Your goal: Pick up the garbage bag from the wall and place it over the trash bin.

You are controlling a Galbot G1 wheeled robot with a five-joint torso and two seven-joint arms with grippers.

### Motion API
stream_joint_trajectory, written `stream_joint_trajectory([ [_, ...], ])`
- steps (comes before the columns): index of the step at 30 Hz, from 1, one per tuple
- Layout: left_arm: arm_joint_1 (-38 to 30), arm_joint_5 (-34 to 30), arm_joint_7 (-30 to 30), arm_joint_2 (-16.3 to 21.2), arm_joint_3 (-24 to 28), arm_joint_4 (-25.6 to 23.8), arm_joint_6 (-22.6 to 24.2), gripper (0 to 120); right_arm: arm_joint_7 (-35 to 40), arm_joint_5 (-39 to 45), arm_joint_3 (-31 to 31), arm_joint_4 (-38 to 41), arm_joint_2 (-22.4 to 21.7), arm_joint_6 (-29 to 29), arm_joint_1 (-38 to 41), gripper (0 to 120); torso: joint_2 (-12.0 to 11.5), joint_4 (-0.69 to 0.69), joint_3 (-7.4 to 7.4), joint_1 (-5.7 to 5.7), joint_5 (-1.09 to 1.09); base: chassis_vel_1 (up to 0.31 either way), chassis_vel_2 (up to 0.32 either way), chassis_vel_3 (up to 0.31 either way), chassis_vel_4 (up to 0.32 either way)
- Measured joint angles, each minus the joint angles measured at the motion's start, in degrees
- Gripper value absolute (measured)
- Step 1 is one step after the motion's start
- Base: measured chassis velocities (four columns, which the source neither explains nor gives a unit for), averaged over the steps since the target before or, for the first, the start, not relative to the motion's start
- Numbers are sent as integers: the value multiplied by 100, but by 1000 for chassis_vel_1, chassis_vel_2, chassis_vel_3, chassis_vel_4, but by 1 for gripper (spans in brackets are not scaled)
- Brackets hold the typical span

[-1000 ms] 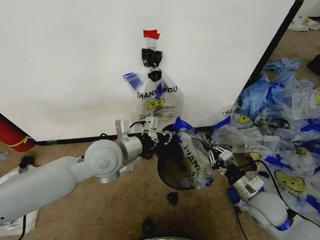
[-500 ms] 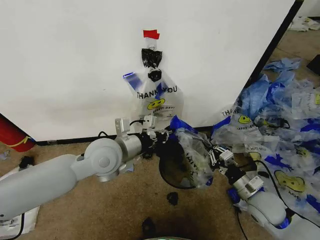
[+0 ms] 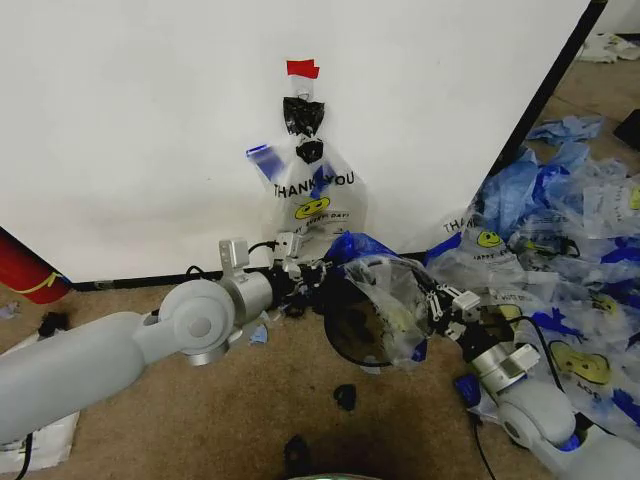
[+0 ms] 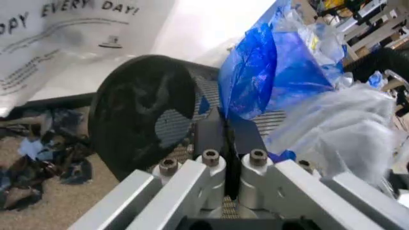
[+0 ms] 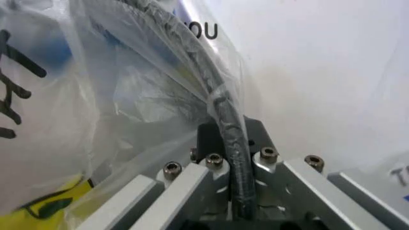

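The garbage bag [image 3: 397,288], thin and see-through with blue handle strips, is stretched between my two grippers over the upper side of the trash bin [image 3: 350,332]. The black mesh bin is tipped on the carpet just in front of the wall. My left gripper [image 3: 322,276] is shut on a blue handle strip [image 4: 246,86] beside the bin's dark round end [image 4: 137,120]. My right gripper [image 3: 438,305] holds the opposite side. In the right wrist view this gripper [image 5: 230,143] is shut on the bin's rim [image 5: 217,100] with the bag's plastic [image 5: 128,105] wrapped over it.
A flat white smiley bag [image 3: 312,195] hangs on the wall under red tape, right behind the bin. Heaped blue-and-clear bags [image 3: 560,230] fill the floor at the right. A red cylinder [image 3: 25,270] leans at the far left. Small black bits [image 3: 345,397] lie on the carpet.
The bag has spread wider and farther over the bin. My right gripper has risen and pulled to the right; my left gripper has drawn slightly back to the left.
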Motion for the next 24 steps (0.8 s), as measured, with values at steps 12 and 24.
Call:
stream_joint_trajectory([
  [12, 36, 112, 250, 55, 9, 188, -107, 0, -197, 814, 28, 102, -37, -41, -118, 0, 0, -1, 0, 0, 0, 0, 0, 0, 0],
  [24, 227, 173, 282, 81, -61, 263, -133, 0, -167, 1453, 85, 38, 14, -115, -68, 0, 0, -1, 0, 0, 2, 0, 0, 0, 0],
])
